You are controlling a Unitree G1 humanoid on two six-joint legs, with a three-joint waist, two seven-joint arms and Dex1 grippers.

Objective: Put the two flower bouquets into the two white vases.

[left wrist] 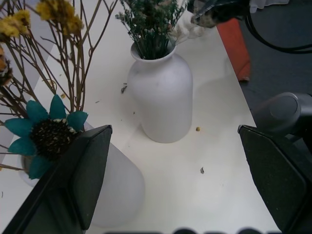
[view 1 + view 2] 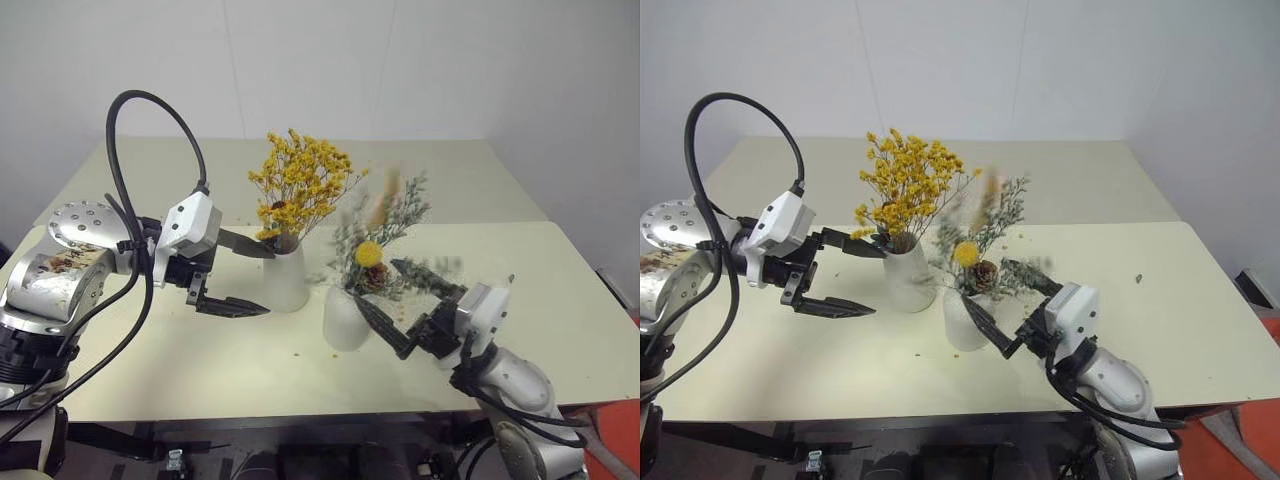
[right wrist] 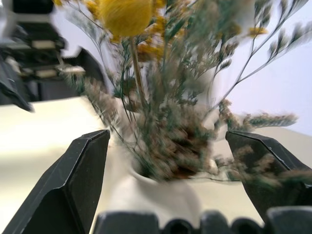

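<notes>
The mustard-yellow bouquet [image 2: 300,185] stands in the taller cone vase [image 2: 287,285], with a teal flower [image 1: 48,134] low among its stems. In the rounder vase [image 2: 345,320] stands the grey-green bouquet [image 2: 385,225] with its yellow ball flower [image 2: 369,253]; its sprigs look blurred. My right gripper [image 2: 378,281] is open just right of that vase, a finger on either side of the sprigs and gripping nothing. To the left of the cone vase my left gripper [image 2: 268,283] is open too, its fingertips [image 2: 262,311] close to the vase wall. In the left wrist view the round vase [image 1: 163,97] sits ahead between the fingers.
Both vases stand near the middle of a cream table [image 2: 520,300], about a hand's width apart. Small crumbs of dried flower [image 1: 201,170] lie on the tabletop. A white wall rises behind the table, and a red object [image 2: 620,450] sits on the floor at the lower right.
</notes>
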